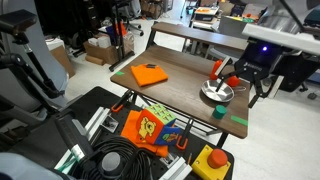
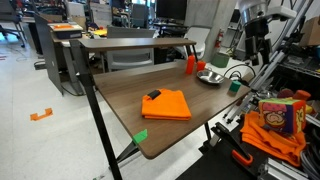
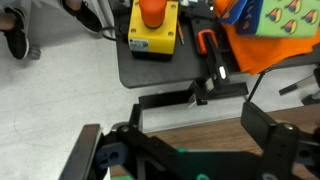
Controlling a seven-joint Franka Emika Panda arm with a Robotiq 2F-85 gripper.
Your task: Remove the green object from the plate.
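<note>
The plate (image 1: 216, 94) is a shiny metal dish near the table's end, seen in both exterior views (image 2: 210, 77). The green object (image 1: 219, 111) is a small dark green lump. It sits on the wooden table just outside the plate's rim (image 2: 235, 87). My gripper (image 1: 248, 84) hangs above the table edge beside the plate (image 2: 255, 45). In the wrist view the gripper (image 3: 193, 115) is open with nothing between its fingers. That view looks down over the table edge to the floor. The plate is out of the wrist view, and the green object is mostly hidden there behind the gripper.
Orange-red cups (image 1: 221, 68) stand just behind the plate (image 2: 190, 65). A flat orange square (image 1: 150, 73) lies mid-table (image 2: 168, 104). Light-green tape strips (image 1: 240, 122) mark corners. A yellow box with an orange button (image 3: 153, 25) and a colourful cube (image 1: 150, 128) lie below on a black cart.
</note>
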